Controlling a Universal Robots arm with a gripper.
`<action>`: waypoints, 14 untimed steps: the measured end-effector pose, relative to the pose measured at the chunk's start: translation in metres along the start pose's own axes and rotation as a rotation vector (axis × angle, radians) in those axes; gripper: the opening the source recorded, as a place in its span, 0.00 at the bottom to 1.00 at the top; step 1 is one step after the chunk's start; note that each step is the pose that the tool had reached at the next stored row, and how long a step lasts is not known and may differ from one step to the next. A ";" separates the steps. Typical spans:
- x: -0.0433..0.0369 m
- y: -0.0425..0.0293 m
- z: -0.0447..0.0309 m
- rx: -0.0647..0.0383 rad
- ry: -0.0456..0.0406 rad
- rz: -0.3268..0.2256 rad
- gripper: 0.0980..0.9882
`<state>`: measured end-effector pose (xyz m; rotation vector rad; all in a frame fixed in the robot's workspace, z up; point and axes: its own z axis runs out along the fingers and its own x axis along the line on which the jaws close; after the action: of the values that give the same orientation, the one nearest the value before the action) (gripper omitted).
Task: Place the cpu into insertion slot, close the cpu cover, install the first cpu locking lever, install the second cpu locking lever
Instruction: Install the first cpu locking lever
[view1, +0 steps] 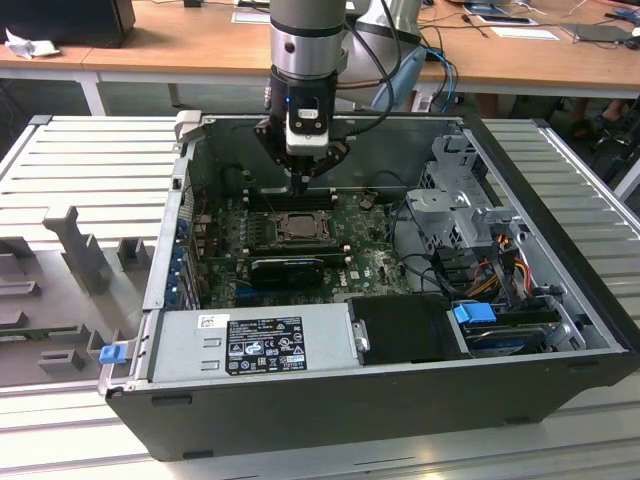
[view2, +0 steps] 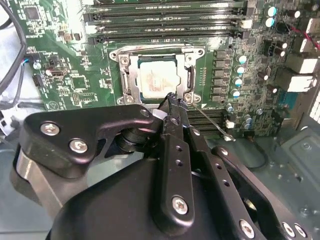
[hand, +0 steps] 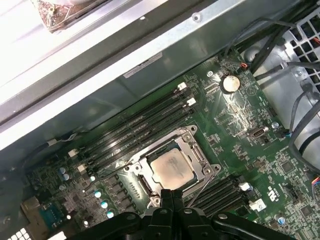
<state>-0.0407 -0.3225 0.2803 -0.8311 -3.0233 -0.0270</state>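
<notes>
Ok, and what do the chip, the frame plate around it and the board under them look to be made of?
The chip: a dull silver-grey metal lid, matte, with faint smears on top. The frame plate: thin stamped metal, probably steel, with a brighter sheen and glints along its edges. The board: green lacquered circuit laminate, seemingly fibreglass, glossy where light catches it.

The arm (view1: 305, 40) is a smooth silver-grey cylinder ending in a black collar, with a black cable (view1: 398, 68) looping off behind it and a white block (view1: 305, 128) mounted below. The gripper (view2: 172, 97) is matte black, with broad linkage plates pinned with silver screws (view2: 78, 145) and tapering to slim fingers (view2: 176, 116).
</notes>
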 end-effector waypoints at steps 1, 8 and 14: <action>0.0000 0.0000 0.0000 0.000 0.0002 -0.009 0.01; 0.0000 0.0000 0.0001 0.001 0.0018 -0.119 0.01; 0.0000 0.0000 0.0003 -0.003 -0.0080 -0.223 0.01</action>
<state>-0.0407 -0.3224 0.2800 -0.4914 -3.1073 -0.0294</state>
